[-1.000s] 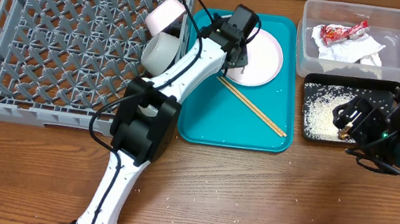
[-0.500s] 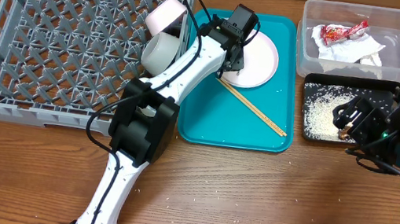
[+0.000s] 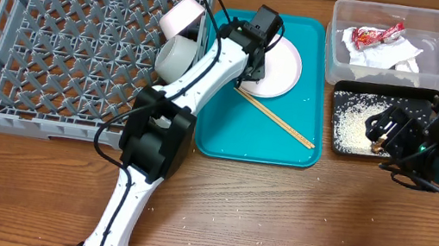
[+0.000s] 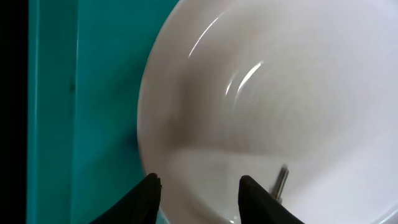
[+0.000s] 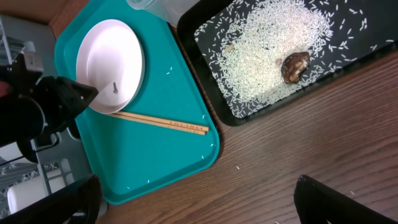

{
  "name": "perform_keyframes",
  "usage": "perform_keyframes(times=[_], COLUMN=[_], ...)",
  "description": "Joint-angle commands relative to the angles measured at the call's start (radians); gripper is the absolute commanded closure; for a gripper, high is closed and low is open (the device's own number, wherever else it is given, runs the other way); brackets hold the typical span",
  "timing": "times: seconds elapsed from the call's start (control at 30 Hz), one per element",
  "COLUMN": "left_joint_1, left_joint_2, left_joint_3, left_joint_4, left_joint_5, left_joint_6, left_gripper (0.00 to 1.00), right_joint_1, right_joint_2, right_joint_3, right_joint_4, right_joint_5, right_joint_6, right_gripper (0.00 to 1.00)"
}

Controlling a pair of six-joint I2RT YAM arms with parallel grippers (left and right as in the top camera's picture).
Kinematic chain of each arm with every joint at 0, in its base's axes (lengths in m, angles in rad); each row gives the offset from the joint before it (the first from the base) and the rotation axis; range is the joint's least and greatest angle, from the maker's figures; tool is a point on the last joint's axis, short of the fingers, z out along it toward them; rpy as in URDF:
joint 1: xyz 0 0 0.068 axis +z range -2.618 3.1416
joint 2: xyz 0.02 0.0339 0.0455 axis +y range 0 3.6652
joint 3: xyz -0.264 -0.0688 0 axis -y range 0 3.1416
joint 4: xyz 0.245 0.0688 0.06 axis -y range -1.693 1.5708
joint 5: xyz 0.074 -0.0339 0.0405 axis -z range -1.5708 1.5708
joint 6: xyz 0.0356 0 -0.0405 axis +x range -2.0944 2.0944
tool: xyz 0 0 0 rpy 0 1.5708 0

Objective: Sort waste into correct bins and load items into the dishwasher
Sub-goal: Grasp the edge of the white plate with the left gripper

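white plate [image 3: 279, 65], chopsticks [image 3: 275, 119] beside

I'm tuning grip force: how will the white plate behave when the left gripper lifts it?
The plate looks glossy in the left wrist view, so probably slippery between the fingers. It seems rigid and thin, likely breakable if dropped. Gripped at its rim by the left gripper, it may tilt on lifting.

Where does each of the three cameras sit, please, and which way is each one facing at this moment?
Overhead: fixed above the table, looking straight down; both arms show, the left end effector at the white plate, beside the grey dish rack.
Left wrist: on the left arm, looking close at the plate's rim on the teal tray; its fingertips show.
Right wrist: on the right arm, looking down at the black tray of rice; its fingers show.
Shared: overhead and right wrist both show the chopsticks.
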Motion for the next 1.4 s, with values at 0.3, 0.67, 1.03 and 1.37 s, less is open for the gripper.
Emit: perform_keyframes(times=[0.3,0.67,1.03,1.37], left_joint_1=[0.050,0.041,0.045,0.023], left_joint_2=[-0.024,-0.024,-0.024,-0.077], left_joint_3=[0.024,-0.121,-0.179,-0.013], left_joint_4=[-0.056,0.091,0.174,0.061], left_joint_5=[-0.017,-0.013,-0.050,-0.352], left_joint_6=[-0.093,-0.094,-0.083,0.185], left_gripper=[0.66,0.80,0.96,0.96], right_joint_1=[-0.003,-0.004,-0.003,-0.003], right_joint_2=[-0.003,-0.003,-0.003,-0.003], right_joint_3=[0.018,0.018,0.018,0.018], right_joint_4=[0.002,0.002,0.002,0.002], right_joint_5=[0.008,0.008,0.008,0.008], right_joint_6=[-0.003,-0.003,-0.003,-0.003], right_gripper=[0.00,0.00,0.00,0.00])
